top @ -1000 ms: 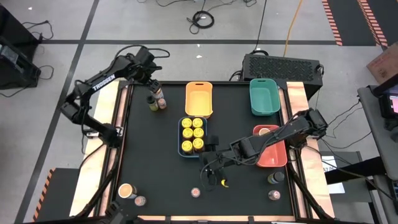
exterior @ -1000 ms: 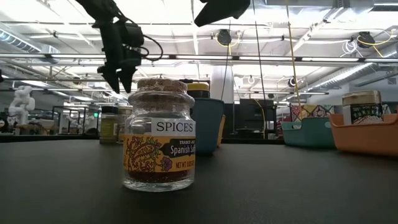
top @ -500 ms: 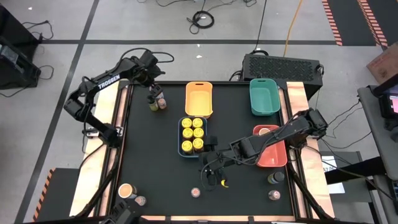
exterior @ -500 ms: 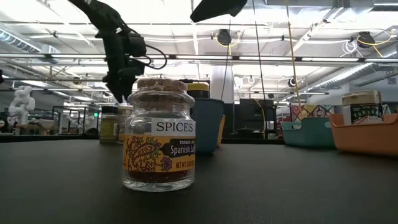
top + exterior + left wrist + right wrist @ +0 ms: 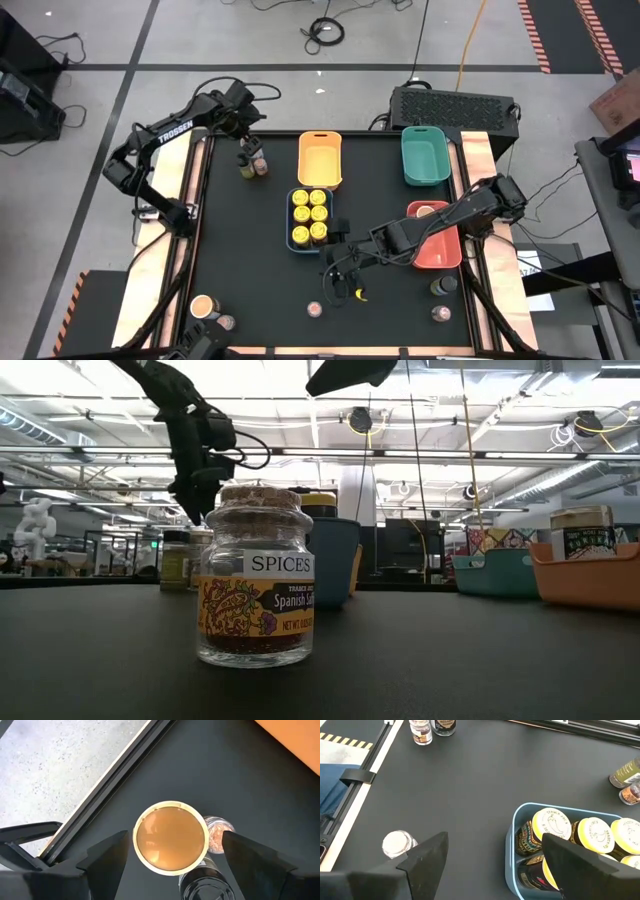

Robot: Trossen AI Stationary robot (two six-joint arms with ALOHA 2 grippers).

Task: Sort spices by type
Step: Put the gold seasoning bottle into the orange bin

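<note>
nearest us a cork-topped spice jar stands on the worktop. our right gripper hangs beside the blue tray, fingers apart, holding nothing. farthest, our left gripper straddles a peach-lidded jar, fingers apart.

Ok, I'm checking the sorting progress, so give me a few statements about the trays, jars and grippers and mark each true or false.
1. The blue rectangular plastic tray holds yellow-lidded spice jars. True.
2. The yellow rectangular plastic tray is full of jars. False: no jars show in it.
3. The left gripper hangs open over a jar with a tan lid. True.
4. The right gripper grips a yellow-lidded jar. False: it is open and holds nothing.
5. The green rectangular plastic tray holds three jars. False: none show in it.
</note>
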